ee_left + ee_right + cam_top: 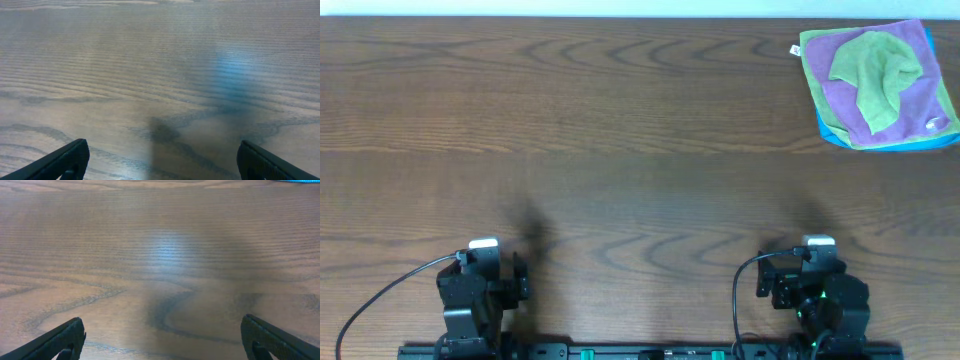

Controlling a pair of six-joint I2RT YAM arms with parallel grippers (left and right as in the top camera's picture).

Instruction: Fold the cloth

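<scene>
A stack of cloths (878, 86) lies at the table's far right corner: a crumpled green cloth (873, 68) on top of a purple one, with green and blue ones beneath. My left gripper (485, 268) sits at the near left edge, open and empty; its two fingertips (162, 157) show wide apart over bare wood. My right gripper (810, 270) sits at the near right edge, open and empty; its fingertips (162, 335) are also wide apart. A sliver of blue cloth (295, 181) shows at the top edge of the right wrist view. Both grippers are far from the cloths.
The wooden table (620, 150) stretches between the arms and the cloths. Cables run from both wrists down to the near edge. A small white tag (795, 49) sticks out at the stack's left corner.
</scene>
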